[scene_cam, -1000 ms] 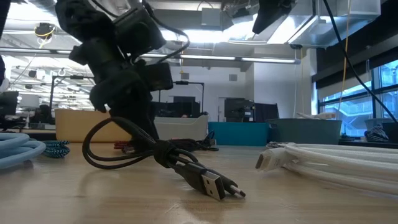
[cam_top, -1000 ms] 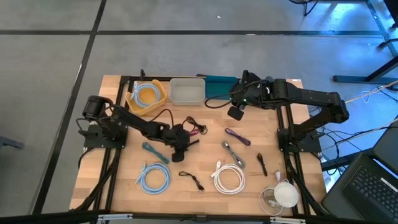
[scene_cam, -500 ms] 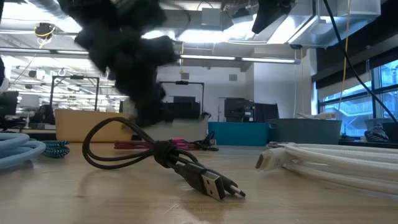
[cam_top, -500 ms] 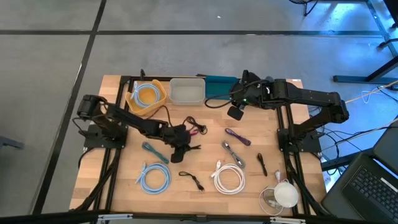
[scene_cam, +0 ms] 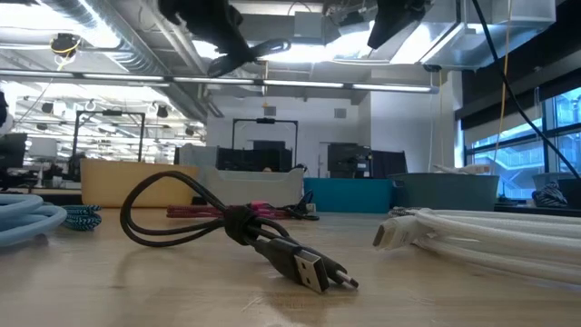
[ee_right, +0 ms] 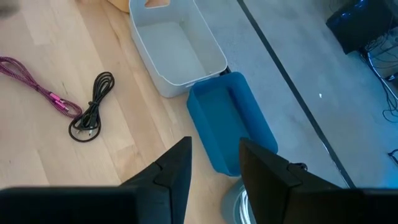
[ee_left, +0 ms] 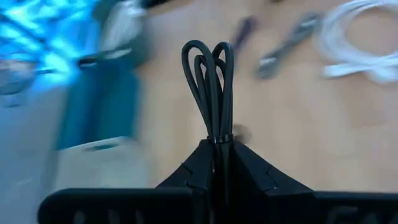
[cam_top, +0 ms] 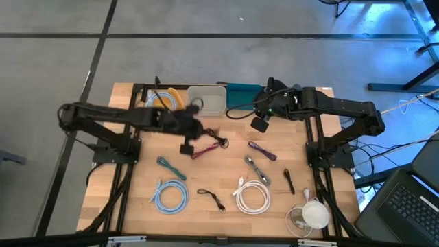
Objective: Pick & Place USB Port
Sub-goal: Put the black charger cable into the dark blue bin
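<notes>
Since the earlier frames the left gripper (cam_top: 188, 132) had risen from mid-bench and swung back toward the bins, carrying a black cable (ee_left: 210, 84). Its fingers (ee_left: 186, 176) pinched the folded bundle at its tie, the loops standing up past the tips. It hung just in front of the white bin (cam_top: 206, 100) and yellow bin (cam_top: 162, 104), above the pink cable (cam_top: 206, 149) and a second black cable (ee_right: 92, 108).

To finish well, I judged it should clear a bin's near wall, centre the bundle over the opening, then release so the loops drop inside rather than drape the rim.

Open bench lay in front of the bins; the blue bin (ee_right: 230, 118) sat beside the white one at the back edge. Over there hovered the right gripper (ee_right: 214, 165), fingers spread and empty, near enough to watch for crowding.
</notes>
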Controlling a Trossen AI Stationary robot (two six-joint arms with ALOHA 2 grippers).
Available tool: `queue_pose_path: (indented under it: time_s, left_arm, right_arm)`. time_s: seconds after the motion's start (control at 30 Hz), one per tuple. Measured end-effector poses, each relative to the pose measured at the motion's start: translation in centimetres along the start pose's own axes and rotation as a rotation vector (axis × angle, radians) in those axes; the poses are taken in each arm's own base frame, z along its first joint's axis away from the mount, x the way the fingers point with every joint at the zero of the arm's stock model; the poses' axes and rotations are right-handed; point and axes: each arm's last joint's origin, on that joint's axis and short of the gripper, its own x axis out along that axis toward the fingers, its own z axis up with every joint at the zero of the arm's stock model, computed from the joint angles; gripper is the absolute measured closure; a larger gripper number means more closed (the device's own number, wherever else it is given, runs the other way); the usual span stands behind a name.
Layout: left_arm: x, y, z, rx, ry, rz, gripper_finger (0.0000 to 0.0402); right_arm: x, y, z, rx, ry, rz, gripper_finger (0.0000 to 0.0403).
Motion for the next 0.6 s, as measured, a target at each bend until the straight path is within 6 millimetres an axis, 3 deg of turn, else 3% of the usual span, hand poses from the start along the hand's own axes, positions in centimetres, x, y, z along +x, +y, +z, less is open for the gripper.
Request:
queue_pose_path:
  time_s: [0.37, 0.6]
  left_arm:
    - [-3.3, 8.8, 0.9, 0.066, 0.046, 0.247, 0.0371]
    - [-3.7, 12.3, -0.1, -0.018, 0.039, 0.286, 0.0371]
  right_arm:
    - [0.0, 0.0, 0.0, -0.002, -0.001, 0.0, 0.0267]
    - [0.0, 0.0, 0.1, 0.002, -0.007, 0.001, 0.0267]
